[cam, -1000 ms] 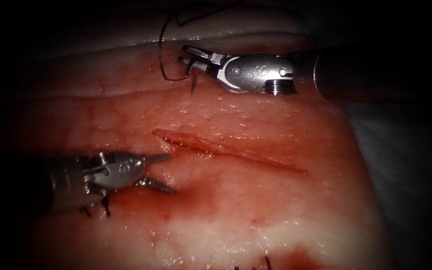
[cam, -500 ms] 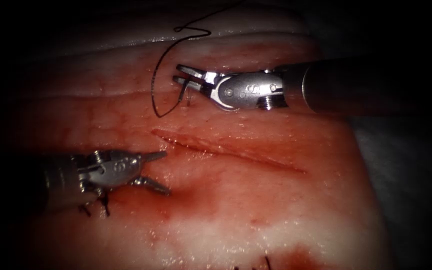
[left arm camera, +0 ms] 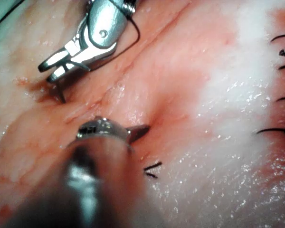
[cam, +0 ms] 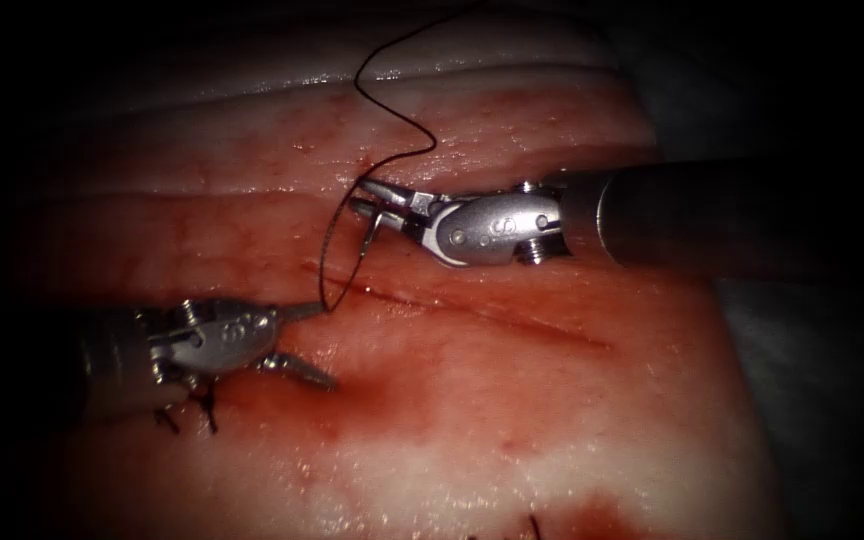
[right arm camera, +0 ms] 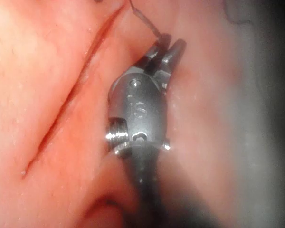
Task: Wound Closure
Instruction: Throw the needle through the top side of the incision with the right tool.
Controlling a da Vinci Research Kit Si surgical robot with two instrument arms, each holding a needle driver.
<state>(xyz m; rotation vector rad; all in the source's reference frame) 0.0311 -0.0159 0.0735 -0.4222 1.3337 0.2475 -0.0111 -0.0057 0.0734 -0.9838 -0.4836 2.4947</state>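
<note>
- Nearest the endoscope, short cut ends of thread [cam: 210, 410] stick up from the tissue [cam: 512, 440] just beside the left end effector [cam: 317, 342].
- The left end effector lies low on the tissue, left of the cut [cam: 472, 305] — its jaws are spread apart and hold nothing; the upper jaw tip sits close to the bottom of the thread loop.
- The cut runs as a slanted line across the middle, with red fluid [cam: 382, 400] on the tissue in front of it.
- Beyond the cut, the right end effector [cam: 370, 205] is clamped on the needle [cam: 366, 236], which hangs down from the jaws towards the tissue on the far side of the cut; I cannot tell whether its tip is in the tissue.
- The thread [cam: 397, 120] runs from the needle, loops down near the left end of the cut, then climbs away over the pale far edge of the tissue.
- In the left wrist view, the right end effector [left arm camera: 54, 69] holds the needle [left arm camera: 61, 92] pointing down at the tissue, with stitches [left arm camera: 280, 66] at the right edge.
</note>
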